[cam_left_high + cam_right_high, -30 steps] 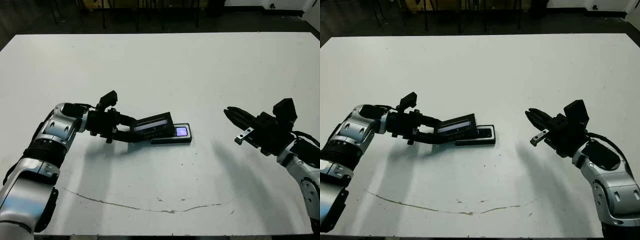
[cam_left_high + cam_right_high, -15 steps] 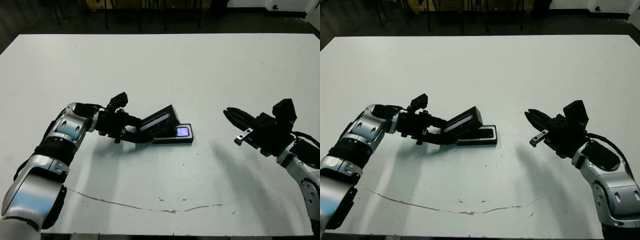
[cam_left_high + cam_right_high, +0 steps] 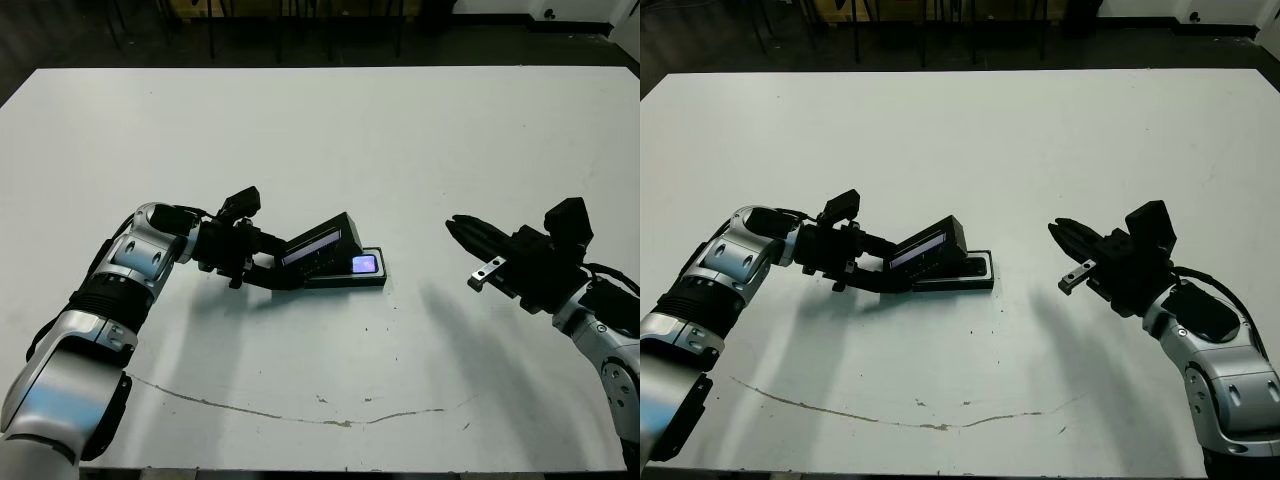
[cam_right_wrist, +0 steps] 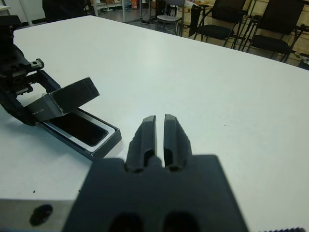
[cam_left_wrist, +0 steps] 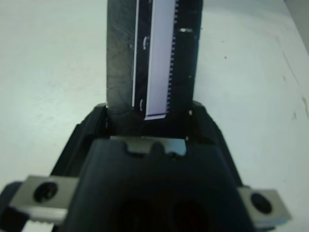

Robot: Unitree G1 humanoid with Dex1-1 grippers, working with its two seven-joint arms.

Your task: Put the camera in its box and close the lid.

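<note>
The box [image 3: 340, 281], a shallow black tray, lies flat at the table's middle with the camera [image 3: 364, 264] inside it, its bluish patch showing at the right end. My left gripper [image 3: 280, 266] is shut on the near end of the lid [image 3: 318, 247]. The lid is tilted, its far end raised over the box's left half, and its silvery strip runs down the upper middle of the left wrist view [image 5: 159, 58]. My right gripper [image 3: 462, 228] hovers well to the right of the box, shut and holding nothing. In the right wrist view the lid [image 4: 63, 100] slants above the box [image 4: 110, 140].
A thin dark scratch line [image 3: 300, 412] runs across the table's near part. Dark chairs [image 4: 270, 24] stand beyond the far edge of the table. White tabletop lies between the box and my right gripper.
My left gripper has moved toward the box and tipped the lid's far end up over it, mostly in the first half second. The right arm has not moved.
</note>
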